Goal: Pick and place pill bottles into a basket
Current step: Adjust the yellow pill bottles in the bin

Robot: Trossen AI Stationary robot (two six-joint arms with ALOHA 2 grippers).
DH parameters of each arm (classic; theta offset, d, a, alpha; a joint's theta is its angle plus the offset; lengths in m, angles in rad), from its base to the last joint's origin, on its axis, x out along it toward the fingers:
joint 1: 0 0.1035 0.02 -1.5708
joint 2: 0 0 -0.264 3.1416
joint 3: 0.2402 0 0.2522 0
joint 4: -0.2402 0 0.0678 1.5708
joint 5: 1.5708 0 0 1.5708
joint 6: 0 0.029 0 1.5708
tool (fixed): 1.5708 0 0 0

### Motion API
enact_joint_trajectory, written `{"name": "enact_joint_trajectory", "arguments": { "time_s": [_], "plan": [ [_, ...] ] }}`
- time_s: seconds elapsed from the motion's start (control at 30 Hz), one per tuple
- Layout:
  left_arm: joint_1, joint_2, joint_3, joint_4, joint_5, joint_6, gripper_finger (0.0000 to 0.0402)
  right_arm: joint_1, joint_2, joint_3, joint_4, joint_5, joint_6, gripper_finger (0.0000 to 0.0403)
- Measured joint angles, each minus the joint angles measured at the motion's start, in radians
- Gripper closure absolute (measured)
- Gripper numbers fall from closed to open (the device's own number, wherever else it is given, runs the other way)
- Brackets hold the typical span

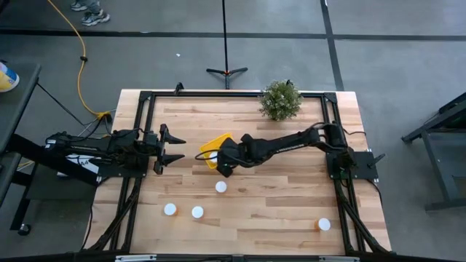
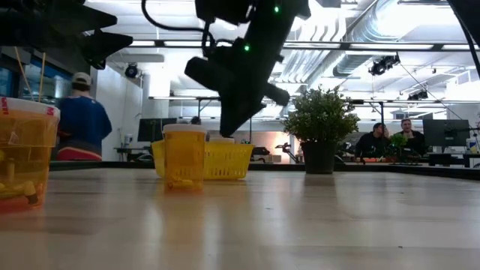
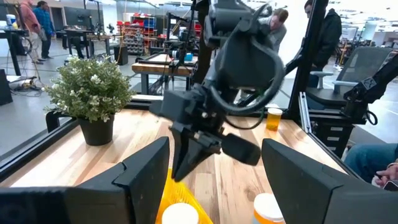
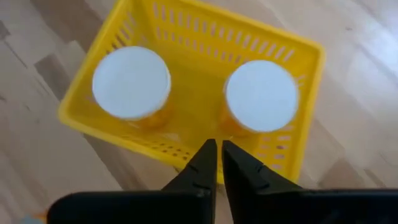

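The yellow basket sits mid-table, and in the right wrist view it holds two pill bottles, white caps up. My right gripper hangs just above the basket's near wall, shut and empty; from above it overlaps the basket's front edge. Several more pill bottles stand on the wood: one just in front of the basket, two at front left, one at front right. My left gripper waits open, left of the basket.
A green potted plant stands at the back of the table, right of the basket. The black frame rails run along the table's sides. People show in the room beyond the table.
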Motion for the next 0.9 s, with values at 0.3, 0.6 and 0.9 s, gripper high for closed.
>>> {"name": "enact_joint_trajectory", "arguments": {
  "time_s": [0.3, 0.6, 0.9],
  "plan": [
    [0.000, 0.000, 0.000, 0.000, 0.000, 0.002, 0.0112, -0.027, 0.001, -0.066, 0.092, -0.019, -0.022, 0.0399],
    [0.000, 0.000, 0.000, 0.000, 0.000, 0.002, 0.0112, -0.039, 0.001, -0.066, 0.109, 0.006, -0.049, 0.0402],
    [0.000, 0.000, 0.000, 0.000, 0.000, 0.002, 0.0112, -0.066, 0.001, -0.066, 0.140, 0.004, -0.089, 0.0402]
  ]
}}
